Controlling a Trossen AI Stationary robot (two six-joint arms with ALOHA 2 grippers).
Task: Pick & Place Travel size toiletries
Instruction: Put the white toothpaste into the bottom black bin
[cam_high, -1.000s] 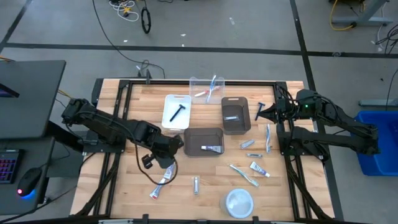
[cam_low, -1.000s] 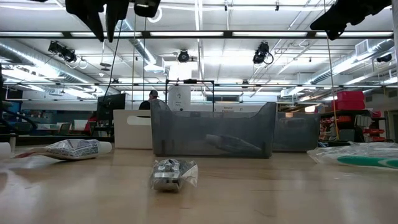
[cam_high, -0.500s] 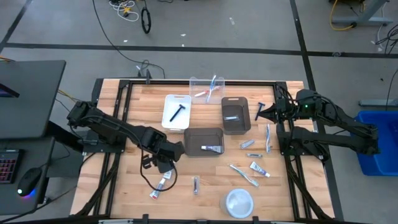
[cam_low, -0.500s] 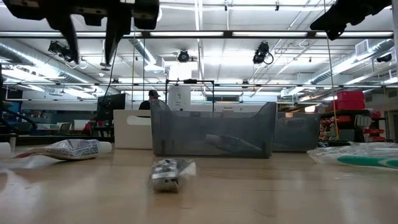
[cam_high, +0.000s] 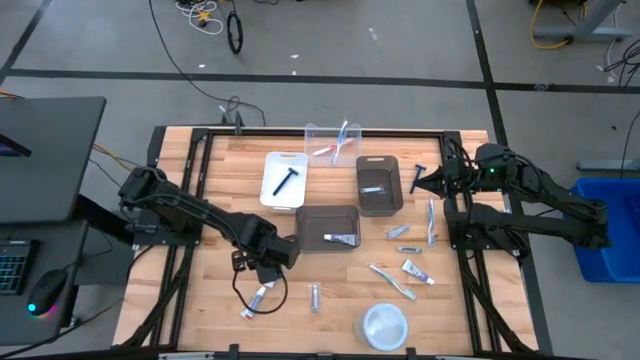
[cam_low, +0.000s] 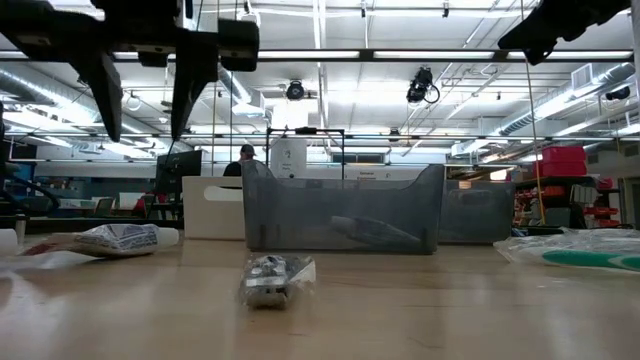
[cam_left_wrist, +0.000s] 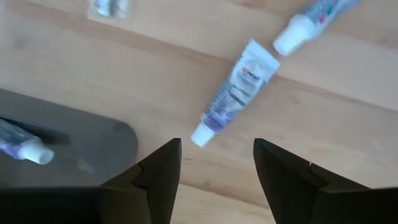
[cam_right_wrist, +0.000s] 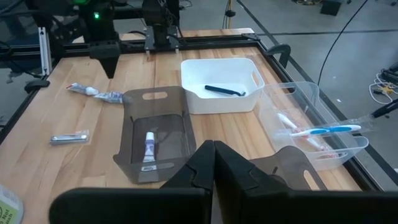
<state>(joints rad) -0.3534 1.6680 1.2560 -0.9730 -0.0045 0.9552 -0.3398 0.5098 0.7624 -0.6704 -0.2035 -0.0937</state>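
Wooden table (cam_high: 220, 175) boards carry the scattered toiletries, with the dark grey bin (cam_high: 327, 228) as the middle landmark. Beside that bin's left end hangs the left gripper (cam_left_wrist: 214, 168), fingers spread apart and empty, above a toothpaste tube (cam_left_wrist: 235, 92) lying flat on the wood. Inside the dark grey bin rests another small tube (cam_high: 343, 238). Well to the bin's right waits the right gripper (cam_right_wrist: 213, 163), fingers pressed together, holding nothing.
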